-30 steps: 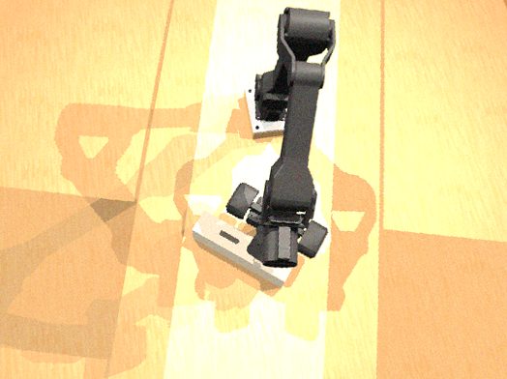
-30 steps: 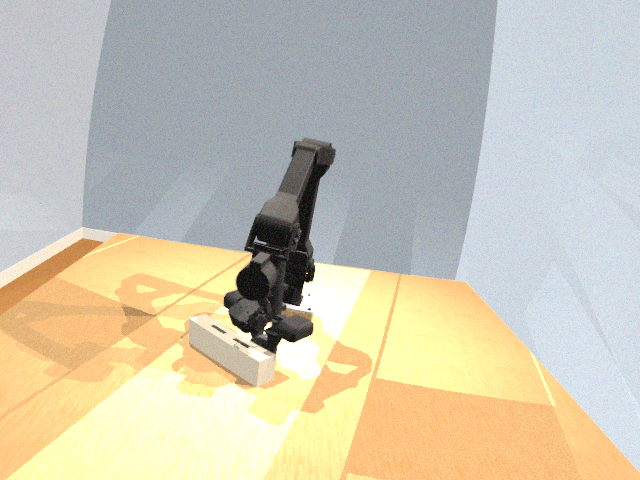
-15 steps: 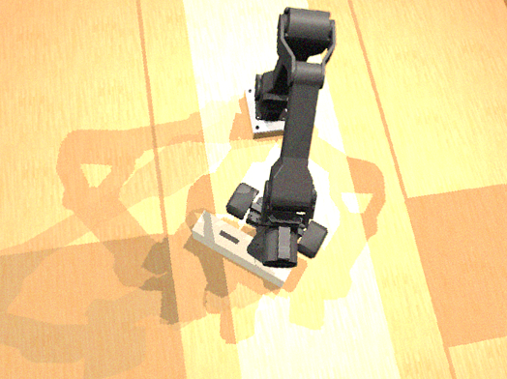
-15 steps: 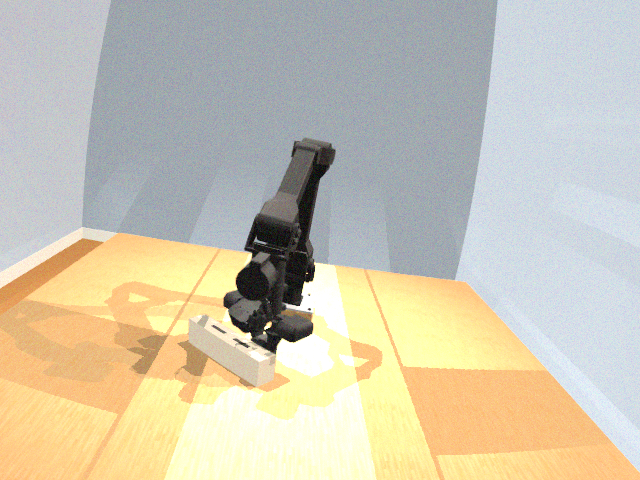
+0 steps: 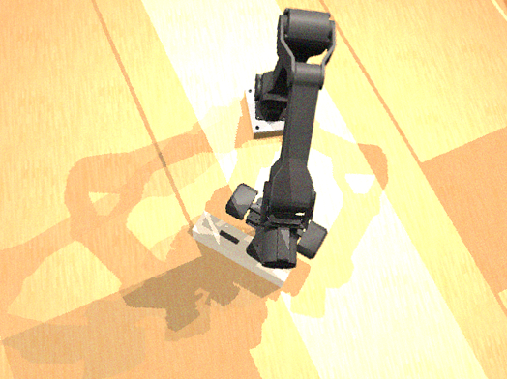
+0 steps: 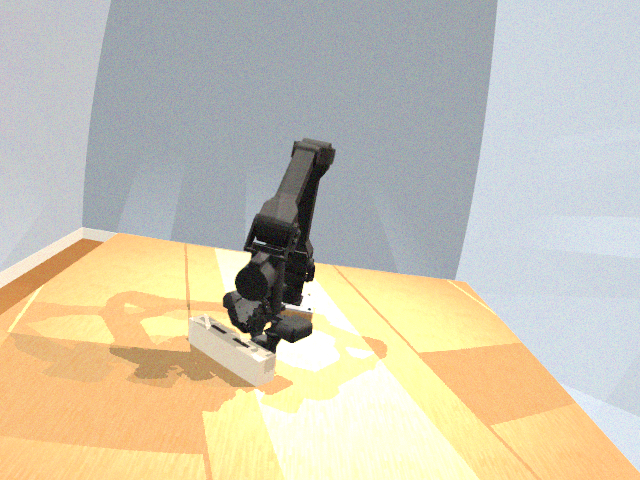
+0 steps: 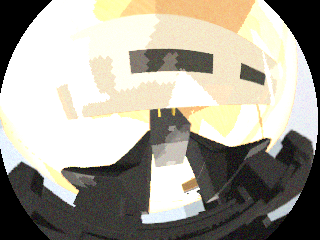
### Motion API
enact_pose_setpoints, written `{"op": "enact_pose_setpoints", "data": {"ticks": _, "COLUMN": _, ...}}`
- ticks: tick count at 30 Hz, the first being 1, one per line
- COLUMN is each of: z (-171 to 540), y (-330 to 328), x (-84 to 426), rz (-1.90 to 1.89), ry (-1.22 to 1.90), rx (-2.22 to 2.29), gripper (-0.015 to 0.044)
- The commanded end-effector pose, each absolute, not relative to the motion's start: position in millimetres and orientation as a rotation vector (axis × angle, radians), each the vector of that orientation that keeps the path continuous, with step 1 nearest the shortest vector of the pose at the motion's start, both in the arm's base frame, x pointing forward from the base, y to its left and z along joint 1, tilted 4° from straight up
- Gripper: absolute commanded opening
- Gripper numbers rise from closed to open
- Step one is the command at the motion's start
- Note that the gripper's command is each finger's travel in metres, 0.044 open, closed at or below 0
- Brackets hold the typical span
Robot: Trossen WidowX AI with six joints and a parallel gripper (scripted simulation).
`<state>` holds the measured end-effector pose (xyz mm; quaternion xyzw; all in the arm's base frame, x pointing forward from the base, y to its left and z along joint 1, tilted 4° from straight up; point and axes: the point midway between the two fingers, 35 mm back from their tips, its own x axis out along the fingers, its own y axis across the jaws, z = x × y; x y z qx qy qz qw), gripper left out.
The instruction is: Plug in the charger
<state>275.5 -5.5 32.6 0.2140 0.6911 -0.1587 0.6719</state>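
The power strip is a long pale block with dark outlet slots in its top. The left slot in the wrist view is ahead of the charger, and the other slot is to its right. My gripper is shut on the charger, a small dark-grey block. Its two gold prongs point toward the strip, and their tips overlap its near edge in the wrist view. Contact cannot be told. The arm hides the charger in the top view.
The arm's base plate is behind the strip, on the wooden table. Hard sunlight and arm shadows cross the table and the strip, and part of the strip is washed out in the wrist view.
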Motion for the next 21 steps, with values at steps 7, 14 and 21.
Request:
{"op": "enact_pose_setpoints", "data": {"ticks": 7, "z": 33.0, "y": -6.9, "x": 278.5, "rz": -0.353, "ry": 1.558, "rx": 0.482, "gripper": 0.0}}
{"op": "enact_pose_setpoints", "data": {"ticks": 14, "z": 33.0, "y": -8.0, "x": 280.5, "rz": -0.353, "ry": 1.558, "rx": 0.482, "gripper": 0.0}}
{"op": "enact_pose_setpoints", "data": {"ticks": 21, "z": 33.0, "y": -9.2, "x": 282.5, "rz": -0.353, "ry": 1.558, "rx": 0.482, "gripper": 0.0}}
